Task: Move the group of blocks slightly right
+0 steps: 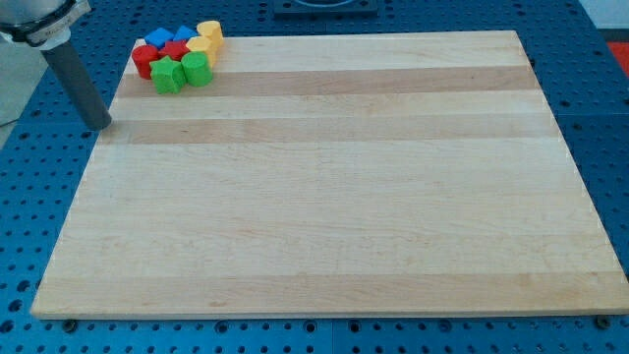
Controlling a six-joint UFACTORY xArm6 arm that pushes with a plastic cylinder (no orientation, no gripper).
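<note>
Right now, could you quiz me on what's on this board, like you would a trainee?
1. True or false: the blocks sit in one tight cluster at the wooden board's top left corner.
2. Where is my tip? A: right of the cluster. B: at the board's left edge, below-left of the cluster.
3. What colour are the two blocks nearest the view's bottom?

Key: 1 true; 2 B; 3 green.

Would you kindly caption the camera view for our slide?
Coloured blocks clustered at the board's top-left corner; my tip rests left of them, apart.
</note>
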